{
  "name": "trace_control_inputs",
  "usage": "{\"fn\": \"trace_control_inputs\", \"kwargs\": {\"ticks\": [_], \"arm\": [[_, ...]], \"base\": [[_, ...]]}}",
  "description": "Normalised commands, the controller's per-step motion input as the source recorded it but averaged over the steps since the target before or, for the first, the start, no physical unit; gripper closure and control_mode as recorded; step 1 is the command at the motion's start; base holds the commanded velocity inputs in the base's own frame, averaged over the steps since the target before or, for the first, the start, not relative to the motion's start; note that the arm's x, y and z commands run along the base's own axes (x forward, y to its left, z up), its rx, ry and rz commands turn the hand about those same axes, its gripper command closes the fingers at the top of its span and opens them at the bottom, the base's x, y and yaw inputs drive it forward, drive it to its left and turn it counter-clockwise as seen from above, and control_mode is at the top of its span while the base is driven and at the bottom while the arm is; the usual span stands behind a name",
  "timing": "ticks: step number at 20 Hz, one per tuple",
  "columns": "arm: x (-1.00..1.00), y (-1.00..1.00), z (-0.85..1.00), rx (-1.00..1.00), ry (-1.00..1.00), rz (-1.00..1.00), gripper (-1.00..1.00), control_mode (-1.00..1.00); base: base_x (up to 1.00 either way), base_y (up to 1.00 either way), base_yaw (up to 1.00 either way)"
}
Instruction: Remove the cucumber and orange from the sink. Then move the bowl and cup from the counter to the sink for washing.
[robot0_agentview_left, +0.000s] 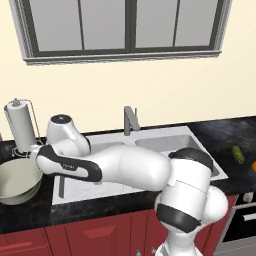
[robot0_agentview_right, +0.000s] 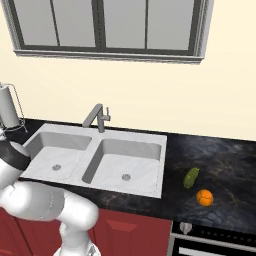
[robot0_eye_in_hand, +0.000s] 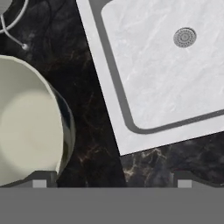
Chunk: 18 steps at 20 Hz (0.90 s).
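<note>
Open claw (robot0_eye_in_hand: 111, 181) above counter (robot0_eye_in_hand: 94, 144) beside bowl (robot0_eye_in_hand: 26, 127)

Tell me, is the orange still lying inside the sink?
No, the orange lies on the counter right of the sink, beside the cucumber.

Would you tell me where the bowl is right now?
The bowl sits on the black counter left of the sink in the left base view, just below the paper towel holder.
</note>
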Motion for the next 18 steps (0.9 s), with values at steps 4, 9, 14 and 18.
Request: {"fn": "trace_control_inputs", "kwargs": {"ticks": [4,9,14,18], "arm": [[0.16,0.25,-0.16,0.00,0.00,0.00,-1.00,-1.00],[0.19,0.26,-0.13,0.00,0.00,0.00,-1.00,-1.00],[0.21,0.25,-0.16,0.00,0.04,0.00,-1.00,-1.00],[0.23,0.26,-0.16,0.00,0.01,0.00,-1.00,-1.00]], "base": [[0.00,0.00,0.00],[0.00,0.00,0.00],[0.00,0.00,0.00],[0.00,0.00,0.00]]}}
